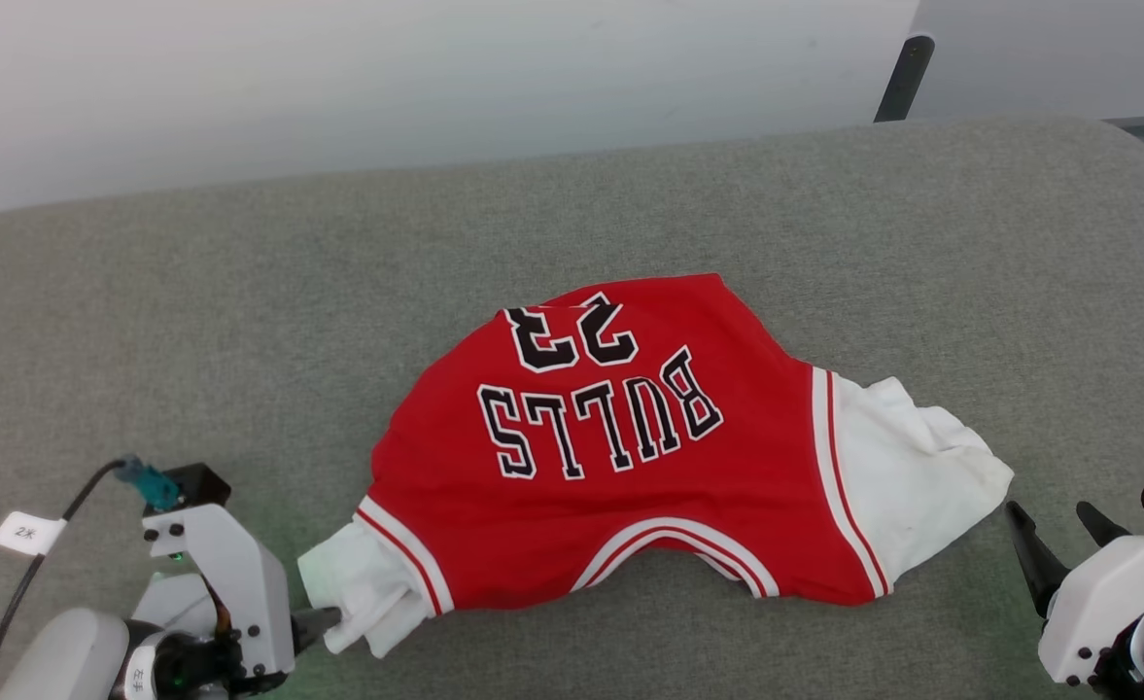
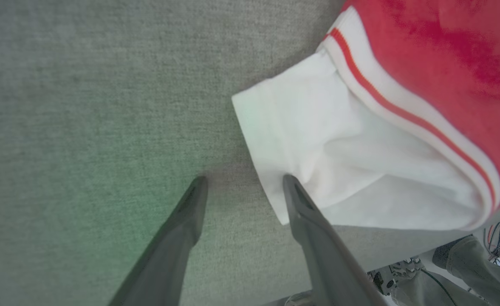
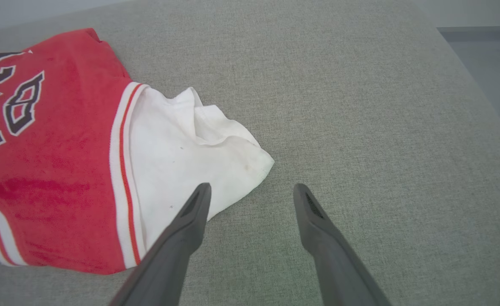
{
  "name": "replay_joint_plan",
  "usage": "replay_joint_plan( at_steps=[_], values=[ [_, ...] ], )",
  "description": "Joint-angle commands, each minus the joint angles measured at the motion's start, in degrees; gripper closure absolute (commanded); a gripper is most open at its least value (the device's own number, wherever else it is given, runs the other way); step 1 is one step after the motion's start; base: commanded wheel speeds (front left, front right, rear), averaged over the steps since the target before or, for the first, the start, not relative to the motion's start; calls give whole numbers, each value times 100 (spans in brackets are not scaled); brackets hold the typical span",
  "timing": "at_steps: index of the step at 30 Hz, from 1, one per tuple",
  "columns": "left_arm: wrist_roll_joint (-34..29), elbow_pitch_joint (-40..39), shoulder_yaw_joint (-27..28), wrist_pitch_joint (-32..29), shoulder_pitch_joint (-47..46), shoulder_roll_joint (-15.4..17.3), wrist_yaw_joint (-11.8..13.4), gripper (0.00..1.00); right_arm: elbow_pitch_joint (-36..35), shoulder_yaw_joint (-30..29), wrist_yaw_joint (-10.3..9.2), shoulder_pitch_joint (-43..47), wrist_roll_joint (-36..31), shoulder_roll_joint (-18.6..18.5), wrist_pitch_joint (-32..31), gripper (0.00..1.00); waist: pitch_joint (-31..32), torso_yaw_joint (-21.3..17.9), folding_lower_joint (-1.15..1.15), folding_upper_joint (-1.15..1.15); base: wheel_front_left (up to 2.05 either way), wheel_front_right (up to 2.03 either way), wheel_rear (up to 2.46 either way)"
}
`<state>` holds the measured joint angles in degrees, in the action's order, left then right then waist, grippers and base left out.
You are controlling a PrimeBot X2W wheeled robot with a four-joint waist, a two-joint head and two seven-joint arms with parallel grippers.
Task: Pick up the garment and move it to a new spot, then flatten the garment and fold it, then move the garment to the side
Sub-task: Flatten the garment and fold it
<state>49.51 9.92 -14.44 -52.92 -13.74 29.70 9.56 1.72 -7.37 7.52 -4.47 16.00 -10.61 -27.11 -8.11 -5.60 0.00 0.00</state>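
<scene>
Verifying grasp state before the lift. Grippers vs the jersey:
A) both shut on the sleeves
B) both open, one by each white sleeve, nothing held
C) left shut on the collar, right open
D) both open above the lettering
B: the left gripper stands open by one white sleeve of the garment, the right gripper stands open by the other, and neither grips cloth.

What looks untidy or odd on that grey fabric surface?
The red jersey shirt with white sleeves lies askew and rumpled, its far end bunched narrow. Both sleeves are crumpled; the white sleeve on the robot's right carries small dark specks.
</scene>
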Motion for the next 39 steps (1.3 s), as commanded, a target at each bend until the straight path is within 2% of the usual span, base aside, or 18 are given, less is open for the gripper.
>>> replay_joint_plan(
  at_steps=[1,3,14,20,22,23,28,36,39],
  values=[
    [46,8,-5,16,-38,-29,-48,68,25,12,-6,-74,-1,-24,39,0,-11,9,0,0,0,0,0],
    [82,16,-12,-2,-51,-49,-69,100,47,23,-6,-83,7,-34,57,0,-22,16,0,0,0,0,0],
    [134,-100,50,75,-240,20,-211,100,183,45,-6,-158,50,-75,154,0,-55,60,0,0,0,0,0],
    [97,-245,117,130,-302,49,-103,98,259,71,-6,-193,76,-83,204,0,-60,57,0,0,0,0,0],
    [45,-293,122,212,-338,57,-118,9,281,83,-6,-203,86,-91,219,0,-72,53,0,0,0,0,0],
    [30,-288,123,227,-350,64,-116,0,288,90,-6,-213,91,-93,228,0,-79,51,0,0,0,0,0],
    [42,-177,69,51,-415,67,3,0,338,134,-6,-220,111,-102,256,0,-105,6,0,0,0,0,0],
    [59,-254,25,-386,-164,128,496,0,409,155,-6,-168,145,-134,307,0,-88,-73,0,0,0,0,0],
    [48,-314,-2,-477,-39,168,592,0,424,160,-6,-150,147,-132,322,0,-91,-83,0,0,0,0,0]
  ],
)
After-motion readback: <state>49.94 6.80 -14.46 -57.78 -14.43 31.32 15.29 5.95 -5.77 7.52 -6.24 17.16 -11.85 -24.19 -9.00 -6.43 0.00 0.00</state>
